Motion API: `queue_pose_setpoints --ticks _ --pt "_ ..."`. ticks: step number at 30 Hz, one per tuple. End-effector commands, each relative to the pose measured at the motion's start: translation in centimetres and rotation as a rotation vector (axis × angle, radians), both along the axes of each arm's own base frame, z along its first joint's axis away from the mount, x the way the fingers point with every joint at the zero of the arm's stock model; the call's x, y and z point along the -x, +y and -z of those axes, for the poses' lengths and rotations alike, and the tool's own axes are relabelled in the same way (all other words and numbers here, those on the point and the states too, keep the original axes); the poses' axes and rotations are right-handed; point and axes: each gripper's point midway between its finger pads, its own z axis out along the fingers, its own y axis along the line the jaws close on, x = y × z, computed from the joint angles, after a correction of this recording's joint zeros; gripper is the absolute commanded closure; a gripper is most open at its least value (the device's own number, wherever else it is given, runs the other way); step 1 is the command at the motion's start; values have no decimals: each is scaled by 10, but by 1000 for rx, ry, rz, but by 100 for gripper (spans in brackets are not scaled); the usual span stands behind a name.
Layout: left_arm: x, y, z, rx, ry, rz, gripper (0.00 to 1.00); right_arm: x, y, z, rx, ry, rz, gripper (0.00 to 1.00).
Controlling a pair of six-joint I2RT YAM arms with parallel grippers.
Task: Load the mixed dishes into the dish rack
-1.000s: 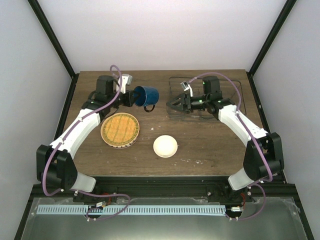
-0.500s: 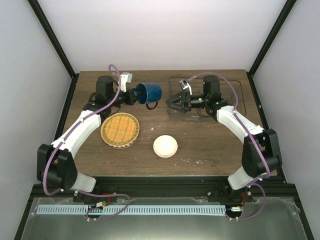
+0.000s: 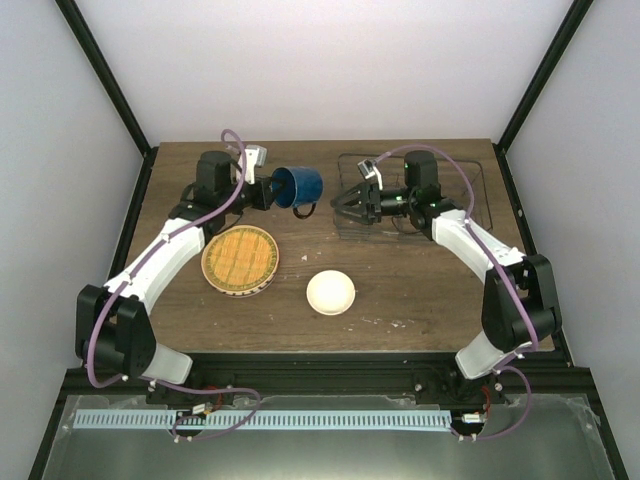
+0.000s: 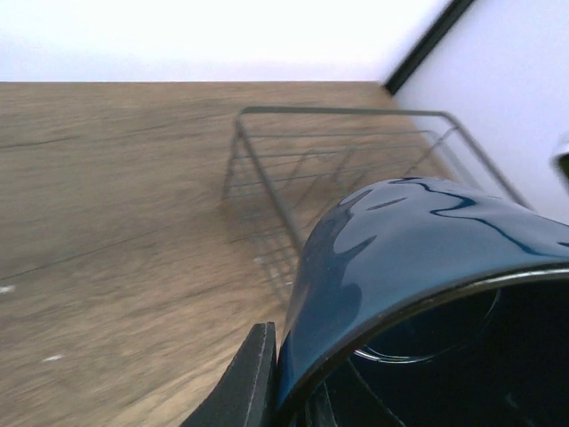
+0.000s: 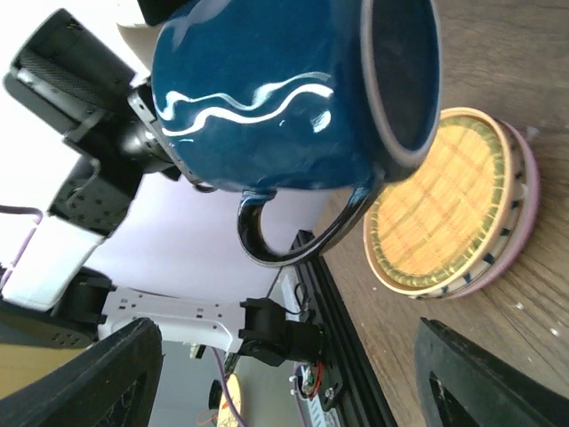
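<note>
- The mug (image 3: pixel 298 187) lies tipped on its side in the air over the far middle of the table (image 3: pixel 420 300). Its mouth faces the left arm and its handle hangs down.
- The left gripper (image 3: pixel 272 190) is pinched tight on the mug's rim. One finger (image 4: pixel 253 378) shows against the outside wall; the other is hidden in the dark inside.
- The mug hangs between the two grippers, just left of the rack (image 4: pixel 338 111) and not inside it.
- The right gripper (image 3: pixel 344 207) points at the mug from the rack side, over the rack's left end. Its fingers (image 5: pixel 107 374) are spread wide with nothing between them. From the right wrist view the mug fills the gap ahead of them, and no contact shows.
- The rack sits on the far right part of the table. No dish shows in it, though the right arm covers part of it.
- The yellow plate (image 3: pixel 240 257) lies flat on top of a stack at the left, near the left arm's forearm.
- Under it, the right wrist view shows the rim of the striped plate (image 5: pixel 484 264).
- The pink plate (image 5: pixel 526 191) is at the bottom of the stack.
- The bowl (image 3: pixel 330 292) stands upright by itself near the middle of the table, right of the stack and apart from it.
</note>
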Motion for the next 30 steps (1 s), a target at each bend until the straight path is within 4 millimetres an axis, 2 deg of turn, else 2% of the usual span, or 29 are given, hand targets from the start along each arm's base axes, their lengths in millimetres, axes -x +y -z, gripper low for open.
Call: queue_pose_setpoints --ticks 1,3,6,12,15,18,21,30 --pt "-28 35 1 -201 -14 -171 100 -18 -10 4 135 -48 108 21" --pt "-35 55 14 -290 47 -245 100 -30 -18 7 215 -68 181 19" --pt "-43 72 42 -394 162 -284 100 -45 -33 15 352 -94 278 17" --pt "-60 67 87 -462 365 -261 100 -65 -61 14 546 -174 420 14" --pt "-67 66 104 -498 440 -260 100 -74 -77 15 643 -188 489 14" --pt "-73 69 116 -571 491 -264 100 -78 -88 19 712 -185 529 13" --pt "-82 70 120 -630 511 -263 100 -80 -95 23 758 -172 550 12" --pt "-93 83 143 -840 524 -269 100 -87 -107 34 843 -159 576 11"
